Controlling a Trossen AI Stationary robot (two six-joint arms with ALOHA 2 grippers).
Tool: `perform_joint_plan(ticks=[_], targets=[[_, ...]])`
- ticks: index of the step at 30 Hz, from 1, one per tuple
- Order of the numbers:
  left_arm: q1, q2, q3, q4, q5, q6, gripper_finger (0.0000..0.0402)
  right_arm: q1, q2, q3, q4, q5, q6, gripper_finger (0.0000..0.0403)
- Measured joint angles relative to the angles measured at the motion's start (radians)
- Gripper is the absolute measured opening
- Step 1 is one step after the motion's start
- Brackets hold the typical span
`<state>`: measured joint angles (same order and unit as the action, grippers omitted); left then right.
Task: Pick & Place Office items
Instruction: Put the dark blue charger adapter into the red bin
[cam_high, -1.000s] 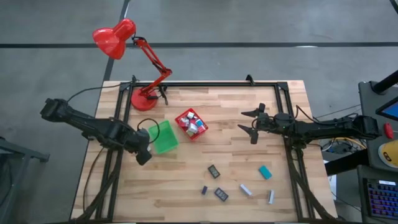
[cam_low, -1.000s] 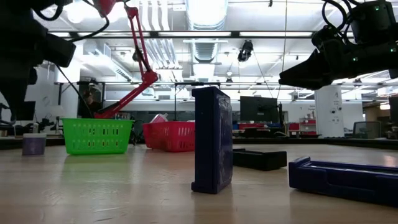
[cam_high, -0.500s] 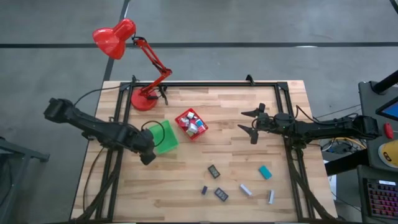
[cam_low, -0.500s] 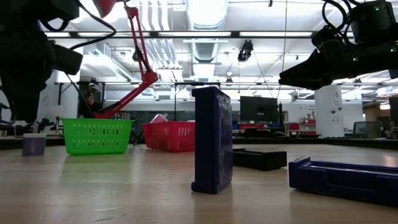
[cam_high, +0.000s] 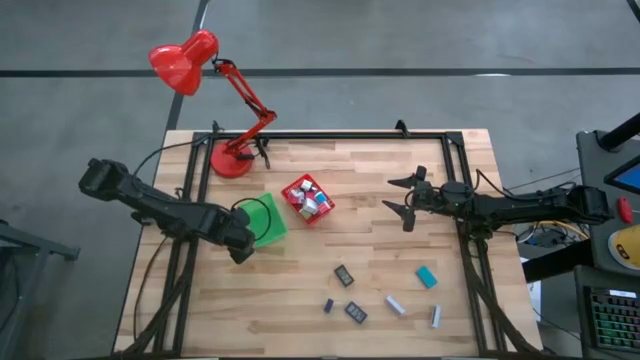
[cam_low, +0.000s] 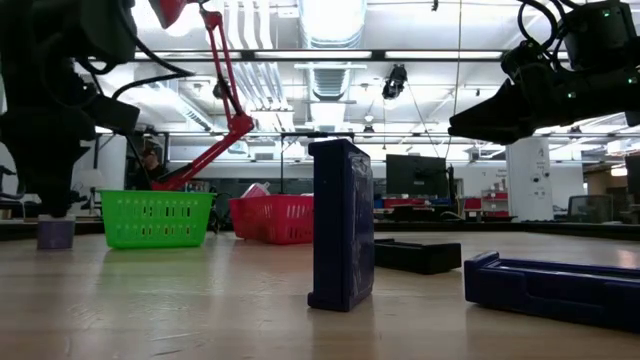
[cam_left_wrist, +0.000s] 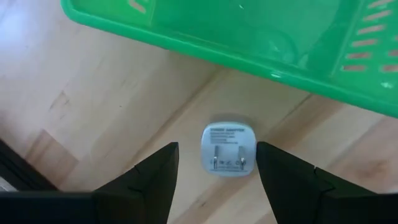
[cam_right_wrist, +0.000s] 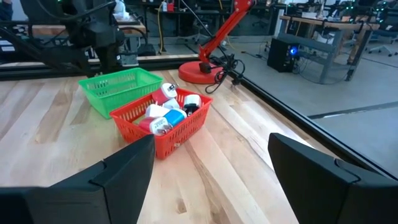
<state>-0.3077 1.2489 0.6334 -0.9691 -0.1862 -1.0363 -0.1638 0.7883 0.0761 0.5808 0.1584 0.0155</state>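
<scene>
Left claw (cam_left_wrist: 214, 180) held wide over a white plug adapter (cam_left_wrist: 229, 149) beside the green bin (cam_left_wrist: 298, 37) — best centred, then lowered squarely

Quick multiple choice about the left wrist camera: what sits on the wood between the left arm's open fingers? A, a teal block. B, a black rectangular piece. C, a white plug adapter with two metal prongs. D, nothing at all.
C: the left wrist view shows a white plug adapter with two metal prongs lying on the table just beside the green bin, framed by the open left pincer.
</scene>
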Motion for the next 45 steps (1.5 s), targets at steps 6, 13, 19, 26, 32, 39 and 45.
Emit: perform_joint_plan(ticks=[6,13,19,26,32,39,45], targets=[[0.001,0.03,0.0,0.007,-0.001,-0.007,0.0217,0.0,0.0,0.0,0.0,0.0,0.0,0.0306],[0.002,0.059,0.0,0.034,-0.001,-0.008,0.0217,0.0,0.0,0.0,0.0,0.0,0.0,0.0297],[0.002,0.096,0.0,0.054,0.0,-0.008,0.0214,0.0,0.0,0.0,0.0,0.0,0.0,0.0303],[0.002,0.115,0.0,0.06,0.003,-0.008,0.02,0.0,0.0,0.0,0.0,0.0,0.0,0.0311],[0.002,0.115,0.0,0.064,0.003,-0.009,0.0172,0.0,0.0,0.0,0.0,0.0,0.0,0.0304],[0.002,0.115,0.0,0.064,0.003,-0.01,0.0151,0.0,0.0,0.0,0.0,0.0,0.0,0.0297],[0.002,0.115,0.0,0.064,0.002,-0.006,0.0151,0.0,0.0,0.0,0.0,0.0,0.0,0.0305]])
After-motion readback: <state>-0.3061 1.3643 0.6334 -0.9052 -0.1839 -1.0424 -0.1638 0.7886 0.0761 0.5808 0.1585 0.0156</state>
